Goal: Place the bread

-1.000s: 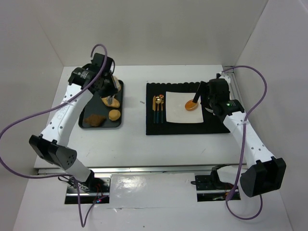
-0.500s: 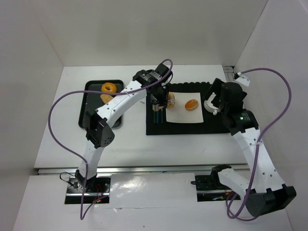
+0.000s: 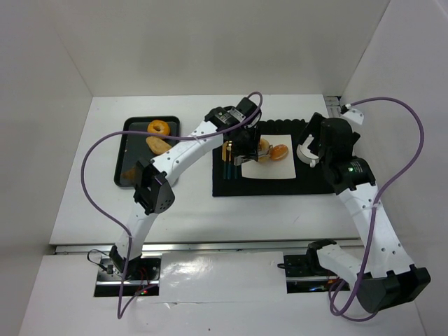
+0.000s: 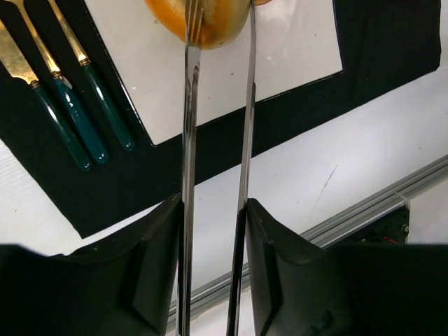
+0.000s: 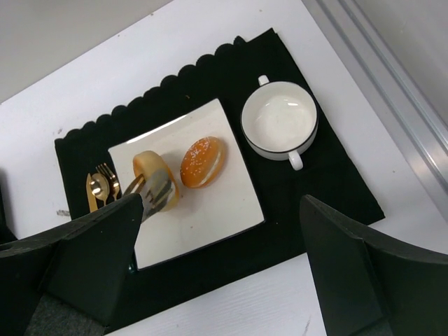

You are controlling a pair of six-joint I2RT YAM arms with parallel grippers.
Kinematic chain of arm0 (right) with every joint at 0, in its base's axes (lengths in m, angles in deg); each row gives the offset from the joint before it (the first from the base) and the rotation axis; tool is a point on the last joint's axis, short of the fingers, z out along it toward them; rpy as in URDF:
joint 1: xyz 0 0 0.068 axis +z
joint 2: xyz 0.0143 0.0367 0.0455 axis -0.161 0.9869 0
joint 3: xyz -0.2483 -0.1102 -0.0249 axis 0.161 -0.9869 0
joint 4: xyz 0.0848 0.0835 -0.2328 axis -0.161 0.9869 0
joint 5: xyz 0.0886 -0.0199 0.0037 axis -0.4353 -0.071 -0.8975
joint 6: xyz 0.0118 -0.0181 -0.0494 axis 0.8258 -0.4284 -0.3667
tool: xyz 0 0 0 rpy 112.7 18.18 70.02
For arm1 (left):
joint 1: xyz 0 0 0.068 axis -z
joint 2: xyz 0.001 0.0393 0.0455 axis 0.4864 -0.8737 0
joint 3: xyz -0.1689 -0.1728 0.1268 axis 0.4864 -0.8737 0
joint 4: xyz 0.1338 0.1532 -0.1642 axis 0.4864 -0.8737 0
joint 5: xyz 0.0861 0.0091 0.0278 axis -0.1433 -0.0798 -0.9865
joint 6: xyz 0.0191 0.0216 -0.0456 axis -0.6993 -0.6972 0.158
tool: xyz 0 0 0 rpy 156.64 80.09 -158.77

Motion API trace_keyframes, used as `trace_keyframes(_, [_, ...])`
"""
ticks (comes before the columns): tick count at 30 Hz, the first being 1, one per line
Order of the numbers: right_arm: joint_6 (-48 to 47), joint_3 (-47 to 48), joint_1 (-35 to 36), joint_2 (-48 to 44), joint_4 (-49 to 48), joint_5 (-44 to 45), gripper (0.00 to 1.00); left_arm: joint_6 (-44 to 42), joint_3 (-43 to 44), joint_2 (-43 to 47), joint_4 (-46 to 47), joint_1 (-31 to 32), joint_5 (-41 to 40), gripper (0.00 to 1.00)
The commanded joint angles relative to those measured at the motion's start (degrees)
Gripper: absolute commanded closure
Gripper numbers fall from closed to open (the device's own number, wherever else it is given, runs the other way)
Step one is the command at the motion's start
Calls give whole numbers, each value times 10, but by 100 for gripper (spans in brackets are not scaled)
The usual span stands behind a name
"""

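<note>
While the left tool [image 4: 221, 8] opens its two long metal tongs to let go of a bread roll, the step in hand is, by my reading, setting that roll down on the white square plate [image 5: 210, 224]. In the right wrist view that roll sits at the plate's left part, just beside a second roll [image 5: 201, 162] lying near the plate's middle; whether the first one touches the plate I cannot tell. In the left wrist view it shows at the top edge of the frame, the tongs spread apart, one over it and one at its edge, with the green-handled cutlery [image 4: 77, 119] at upper left on the black placemat [image 4: 378, 42].

The next move, provided the roll rests on the plate, probably calls for spreading the tongs wider and lifting straight up, so the bread neither rolls nor nudges its neighbour.

The right tool [image 3: 306, 151] holds nothing, its fingers spread wide, raised over the right side of the placemat near the white two-handled bowl [image 5: 280, 122]. At the left of the top view, a black tray [image 3: 126, 157] on the worktop [image 3: 189, 206] carries a doughnut [image 3: 158, 128].
</note>
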Motion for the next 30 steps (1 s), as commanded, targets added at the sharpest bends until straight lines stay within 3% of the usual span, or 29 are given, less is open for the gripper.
trace_keyframes(1, [-7,17,-1,1,3,-2,0,-9,31,16,21,0,16,43])
trace_keyframes(10, [-7,17,-1,7,3,-13,0,-22,42,73,14,-5,-1,41])
trace_keyframes(14, [-7,17,-1,7,-2,-19,0,-27,25,122,-4,-38,-27,42])
trace_keyframes(20, [-1,10,-1,12,-14,-31,0,-80,-129,205,13,-114,-118,48])
trace_keyframes(23, [-1,4,-1,18,-14,-43,0,-122,-236,244,98,-120,-179,44])
trace_keyframes(25, [4,4,-1,23,-14,-49,0,-135,-307,250,150,-131,-179,44])
trace_keyframes(30, [4,4,-1,23,-14,-49,0,-129,-352,224,190,-159,-150,44])
